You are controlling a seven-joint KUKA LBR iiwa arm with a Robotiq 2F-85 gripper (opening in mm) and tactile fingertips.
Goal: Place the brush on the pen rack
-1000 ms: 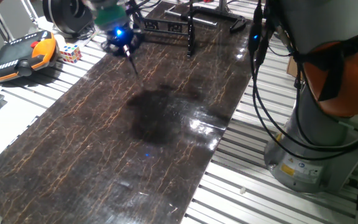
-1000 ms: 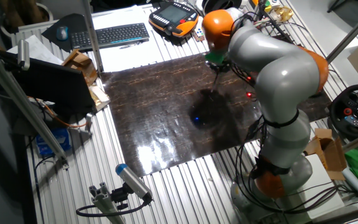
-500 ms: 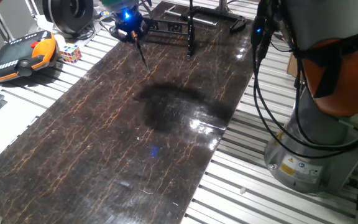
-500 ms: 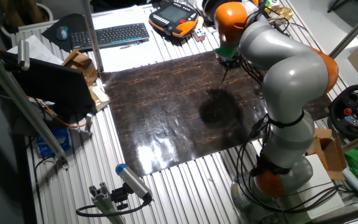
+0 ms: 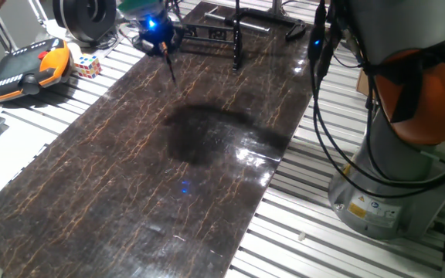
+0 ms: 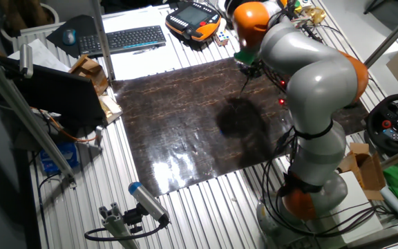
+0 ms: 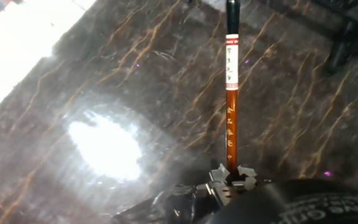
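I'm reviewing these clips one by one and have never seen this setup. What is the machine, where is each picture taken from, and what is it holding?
It is one grey-and-orange robot arm standing beside a dark marbled table. Two pictures come from fixed cameras on different sides of the table. The third comes from a camera on the hand, looking along the fingers. The gripper is shut on the brush, a thin orange-brown stick held off the table. The black pen rack stands at the table's far end. Beside the table lie a keyboard and an orange controller.
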